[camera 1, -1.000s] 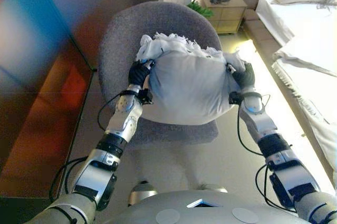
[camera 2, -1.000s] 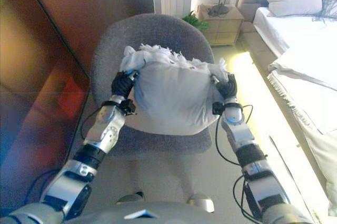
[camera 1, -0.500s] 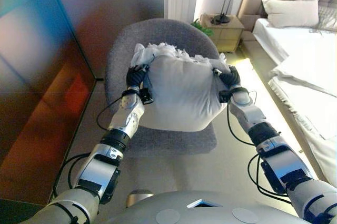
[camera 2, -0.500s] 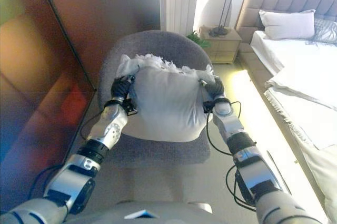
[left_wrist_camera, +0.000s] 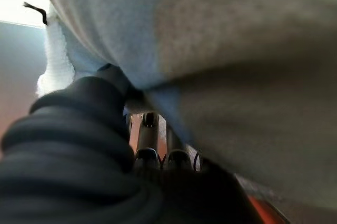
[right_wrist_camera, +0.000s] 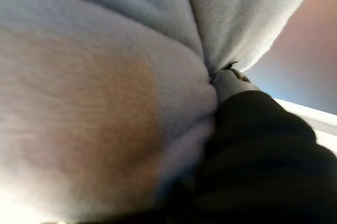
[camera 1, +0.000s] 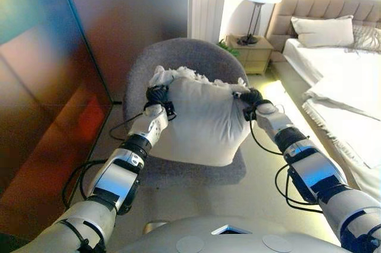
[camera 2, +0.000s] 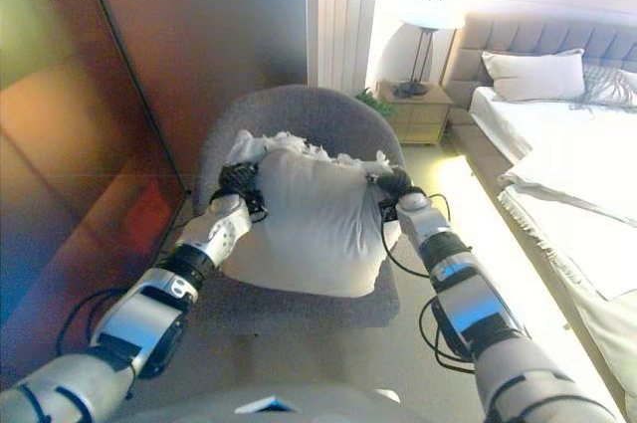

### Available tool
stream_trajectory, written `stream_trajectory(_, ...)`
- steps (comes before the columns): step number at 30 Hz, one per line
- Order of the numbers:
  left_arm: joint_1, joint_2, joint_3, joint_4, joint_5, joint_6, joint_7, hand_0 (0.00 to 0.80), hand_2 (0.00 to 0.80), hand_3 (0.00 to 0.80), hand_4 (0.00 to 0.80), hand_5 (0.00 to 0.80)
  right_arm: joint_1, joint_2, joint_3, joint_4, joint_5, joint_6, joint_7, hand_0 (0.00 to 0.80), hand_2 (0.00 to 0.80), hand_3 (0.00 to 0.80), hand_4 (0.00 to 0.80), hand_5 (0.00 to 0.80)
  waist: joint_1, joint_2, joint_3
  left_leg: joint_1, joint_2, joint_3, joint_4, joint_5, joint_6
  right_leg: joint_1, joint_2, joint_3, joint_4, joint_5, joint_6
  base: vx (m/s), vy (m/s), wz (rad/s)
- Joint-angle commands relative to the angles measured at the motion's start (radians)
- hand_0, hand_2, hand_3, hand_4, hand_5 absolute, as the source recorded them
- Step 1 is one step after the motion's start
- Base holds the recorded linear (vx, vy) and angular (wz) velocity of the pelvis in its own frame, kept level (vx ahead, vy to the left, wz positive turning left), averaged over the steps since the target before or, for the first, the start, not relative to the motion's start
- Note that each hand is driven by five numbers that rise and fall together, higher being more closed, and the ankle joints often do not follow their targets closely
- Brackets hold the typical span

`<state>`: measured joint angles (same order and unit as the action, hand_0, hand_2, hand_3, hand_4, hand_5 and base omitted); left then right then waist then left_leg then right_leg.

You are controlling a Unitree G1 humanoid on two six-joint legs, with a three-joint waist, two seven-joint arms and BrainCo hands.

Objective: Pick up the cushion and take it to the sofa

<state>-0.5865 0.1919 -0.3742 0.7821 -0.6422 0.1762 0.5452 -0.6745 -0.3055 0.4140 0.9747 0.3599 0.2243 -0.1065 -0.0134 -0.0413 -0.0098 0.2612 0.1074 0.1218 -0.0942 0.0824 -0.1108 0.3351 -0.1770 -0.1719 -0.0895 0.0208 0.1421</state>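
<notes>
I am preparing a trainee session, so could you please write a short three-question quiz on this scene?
1. True or false: the cushion is gripped at both upper corners, one by the left hand and one by the right hand.
2. What stands directly behind the cushion? A) a grey chair B) a wooden table C) a bookshelf
3. Fill in: on the robot's right side, a ____ with white bedding stands beside a nightstand.

Key: 1 true; 2 A; 3 bed.
</notes>
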Motion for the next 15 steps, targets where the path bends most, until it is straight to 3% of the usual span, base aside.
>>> stream_trajectory(1,-0.243,-0.132,-0.074,0.114,-0.057,-0.026,0.003,0.317,0.317,0.317,0.317,0.317,-0.231,0.043,0.04,0.077,-0.031,-0.063,0.013,0.8,0.8,0.8,0.8,0.8,0.023,0.038,-0.073,0.049,0.028,-0.016,0.007,-0.073,-0.029,-0.021,-0.013,-0.045,0.002,0.036,0.013,0.111,0.012,0.03)
stream_trajectory(2,-0.242,-0.136,-0.073,0.126,-0.062,-0.024,-0.001,0.0,0.0,0.0,0.0,0.0,-0.232,0.045,0.04,0.083,-0.04,-0.057,0.007,0.8,0.8,0.8,0.8,0.8,0.023,0.038,-0.075,0.051,0.028,-0.017,0.007,-0.071,-0.029,-0.018,-0.013,-0.045,0.002,0.036,0.014,0.135,0.012,0.02)
stream_trajectory(3,-0.242,-0.142,-0.073,0.138,-0.053,-0.019,-0.003,0.0,0.0,0.0,0.0,0.0,-0.232,0.049,0.041,0.091,-0.057,-0.054,0.009,0.725,0.725,0.725,0.725,0.725,0.023,0.038,-0.078,0.054,0.029,-0.018,0.007,-0.07,-0.03,-0.015,-0.014,-0.046,0.002,0.037,0.014,0.108,0.004,0.0)
stream_trajectory(4,-0.241,-0.145,-0.076,0.144,-0.045,-0.013,-0.014,0.0,0.0,0.0,0.0,0.0,-0.233,0.051,0.045,0.098,-0.078,-0.057,0.008,0.204,0.204,0.204,0.204,0.204,0.023,0.038,-0.08,0.055,0.03,-0.019,0.007,-0.069,-0.03,-0.013,-0.014,-0.048,0.002,0.038,0.014,0.104,0.007,0.0)
stream_trajectory(5,-0.241,-0.149,-0.082,0.15,-0.044,-0.006,-0.027,0.0,0.0,0.0,0.0,0.0,-0.233,0.051,0.052,0.103,-0.097,-0.055,0.001,0.0,0.0,0.0,0.0,0.0,0.023,0.039,-0.083,0.057,0.031,-0.019,0.007,-0.068,-0.031,-0.01,-0.014,-0.05,0.002,0.038,0.014,0.078,0.011,0.01)
stream_trajectory(15,-0.175,-0.144,-0.134,0.141,-0.007,-0.022,-0.105,0.0,0.0,0.0,0.0,0.0,-0.181,0.026,0.036,0.072,-0.129,-0.033,-0.115,0.0,0.0,0.0,0.0,0.0,0.027,0.055,-0.089,0.051,0.032,-0.036,0.007,-0.047,-0.032,-0.009,-0.019,-0.067,0.002,0.046,0.011,0.051,0.038,0.02)
